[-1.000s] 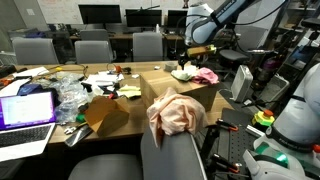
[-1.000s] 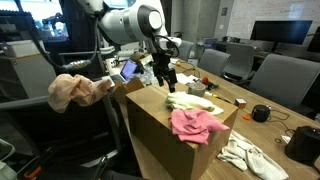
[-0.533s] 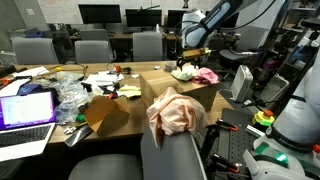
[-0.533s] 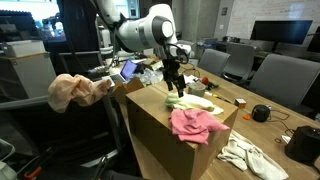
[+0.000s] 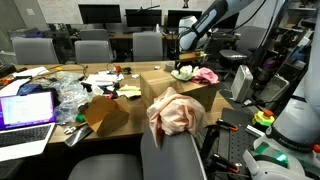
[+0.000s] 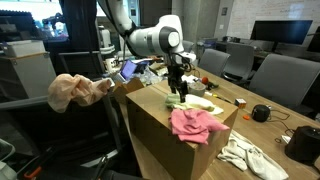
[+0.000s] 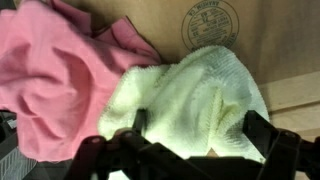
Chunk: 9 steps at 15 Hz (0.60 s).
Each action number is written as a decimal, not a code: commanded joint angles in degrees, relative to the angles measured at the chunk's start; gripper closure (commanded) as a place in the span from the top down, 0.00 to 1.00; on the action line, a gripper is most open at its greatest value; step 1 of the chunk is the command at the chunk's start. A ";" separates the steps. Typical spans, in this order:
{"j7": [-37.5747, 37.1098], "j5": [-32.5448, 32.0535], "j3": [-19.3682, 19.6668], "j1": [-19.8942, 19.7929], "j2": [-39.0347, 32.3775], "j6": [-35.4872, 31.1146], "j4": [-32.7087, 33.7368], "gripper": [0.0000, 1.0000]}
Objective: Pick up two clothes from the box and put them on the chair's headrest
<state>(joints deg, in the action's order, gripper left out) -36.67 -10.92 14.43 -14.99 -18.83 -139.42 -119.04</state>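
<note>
Tool [image 7: 194, 117] of mine hovering wide open over light green cloth [image 7: 190, 85] on box [image 6: 150, 125]; beige-pink cloth [image 5: 175, 112] draping headrest [image 5: 190, 141]. Next calling for descent, then closing.

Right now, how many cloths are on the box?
2: the light green cloth below the open gripper, the bright pink cloth touching it. Others may be hidden underneath.

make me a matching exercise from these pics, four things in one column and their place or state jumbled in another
Column one:
1 beige-pink cloth
2 light green cloth
3 bright pink cloth
4 gripper

Column two:
A open, poised over a cloth
B draped on the chair's headrest
C on the box, directly under the gripper
D on the box, beside the green one

Pairs: 1-B, 2-C, 3-D, 4-A
</note>
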 commanded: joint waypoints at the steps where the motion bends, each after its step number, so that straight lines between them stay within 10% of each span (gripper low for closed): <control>1: 2.26 3.23 1.56 1.03 -3.27 2.36 4.11 1.00; 4: 2.90 4.56 1.78 1.04 -4.26 3.12 5.14 0.95; 5: 3.08 4.86 1.84 1.07 -4.42 3.22 5.35 0.75; 9: 2.74 4.73 2.29 1.55 -4.56 3.45 5.59 0.56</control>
<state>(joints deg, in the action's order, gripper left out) -35.11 -7.53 15.12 -14.88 -22.36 -137.37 -115.51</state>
